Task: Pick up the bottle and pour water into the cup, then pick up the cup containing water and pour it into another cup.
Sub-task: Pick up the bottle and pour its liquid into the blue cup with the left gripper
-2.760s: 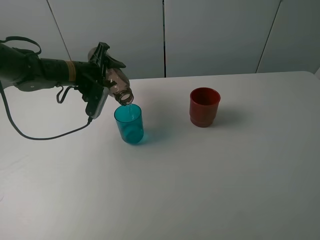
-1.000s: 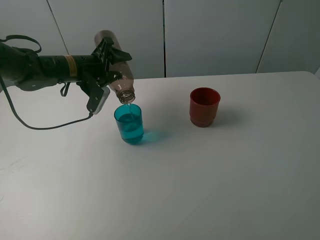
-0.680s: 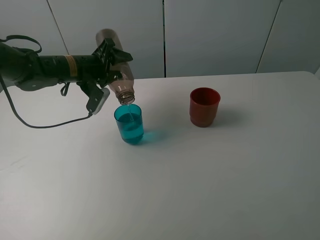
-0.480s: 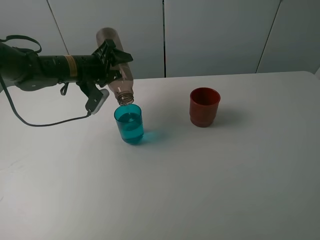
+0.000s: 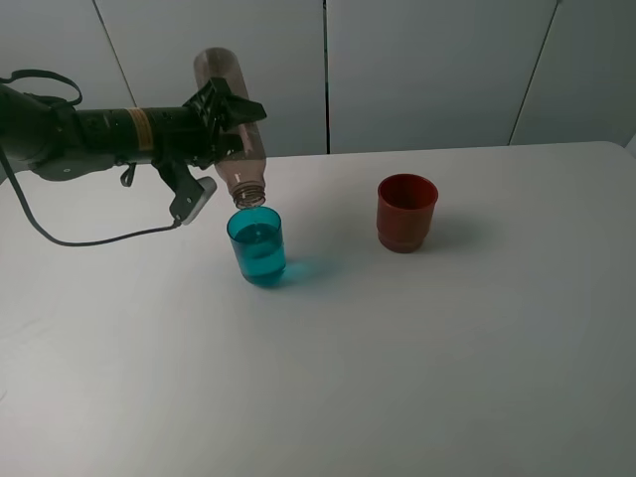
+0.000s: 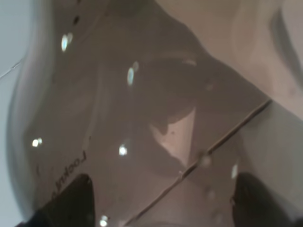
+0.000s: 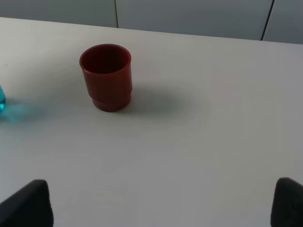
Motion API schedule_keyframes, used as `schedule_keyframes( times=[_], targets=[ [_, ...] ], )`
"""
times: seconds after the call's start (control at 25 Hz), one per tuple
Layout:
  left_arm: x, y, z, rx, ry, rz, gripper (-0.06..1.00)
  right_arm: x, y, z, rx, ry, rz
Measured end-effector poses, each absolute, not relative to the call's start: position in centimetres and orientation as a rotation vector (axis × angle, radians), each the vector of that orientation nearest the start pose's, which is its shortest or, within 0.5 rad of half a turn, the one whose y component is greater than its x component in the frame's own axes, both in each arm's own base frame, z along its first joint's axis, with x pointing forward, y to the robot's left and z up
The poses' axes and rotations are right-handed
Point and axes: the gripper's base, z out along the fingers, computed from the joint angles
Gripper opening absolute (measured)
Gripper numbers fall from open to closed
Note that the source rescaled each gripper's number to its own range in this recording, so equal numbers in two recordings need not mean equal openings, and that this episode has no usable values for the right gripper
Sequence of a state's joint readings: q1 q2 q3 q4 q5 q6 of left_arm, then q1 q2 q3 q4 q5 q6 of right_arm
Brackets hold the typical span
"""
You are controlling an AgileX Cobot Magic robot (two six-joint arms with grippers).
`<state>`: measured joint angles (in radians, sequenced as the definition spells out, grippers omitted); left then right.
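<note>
The grey-tinted bottle [image 5: 231, 129] hangs steeply tilted with its base up and its open neck just above the rim of the teal cup [image 5: 256, 246]. My left gripper [image 5: 225, 115] is shut on the bottle's body; in the left wrist view the bottle [image 6: 142, 104] fills the picture between the dark fingertips [image 6: 71, 198]. The teal cup stands upright on the table with water in it. The dark-red cup [image 5: 406, 212] stands upright to its right, also seen as the red cup [image 7: 105, 75] in the right wrist view. My right gripper [image 7: 158, 205] is open, well short of the red cup, holding nothing.
A black cable [image 5: 99, 238] loops from the left arm down over the white table [image 5: 397, 358]. Grey wall panels [image 5: 427, 70] stand behind the table's far edge. A sliver of the teal cup [image 7: 1, 98] shows at the edge of the right wrist view.
The bottle has tipped a little steeper, its base rising while the neck stays over the teal cup. The water level in the cup has risen. The red cup has not moved.
</note>
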<state>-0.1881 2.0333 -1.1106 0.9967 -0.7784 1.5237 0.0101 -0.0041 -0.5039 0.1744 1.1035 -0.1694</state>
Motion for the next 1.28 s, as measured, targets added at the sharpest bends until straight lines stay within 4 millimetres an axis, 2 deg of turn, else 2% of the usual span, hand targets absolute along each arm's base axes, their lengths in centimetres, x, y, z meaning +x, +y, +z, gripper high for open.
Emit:
schedule_keyframes(
  times=[0.76, 1.12, 1.28],
  targets=[
    [39.6, -13.1, 16.3, 1.934, 0.13, 0.878, 0.02, -0.9, 1.4, 27.6, -0.199, 2.059, 0.112],
    [38.8, -13.1, 15.9, 1.927, 0.219, 0.774, 0.02, -0.9, 1.4, 27.6, -0.199, 2.059, 0.112],
    [38.4, -12.8, 16.2, 1.897, 0.336, 0.695, 0.02, -0.9, 1.4, 27.6, -0.199, 2.059, 0.112]
  ],
)
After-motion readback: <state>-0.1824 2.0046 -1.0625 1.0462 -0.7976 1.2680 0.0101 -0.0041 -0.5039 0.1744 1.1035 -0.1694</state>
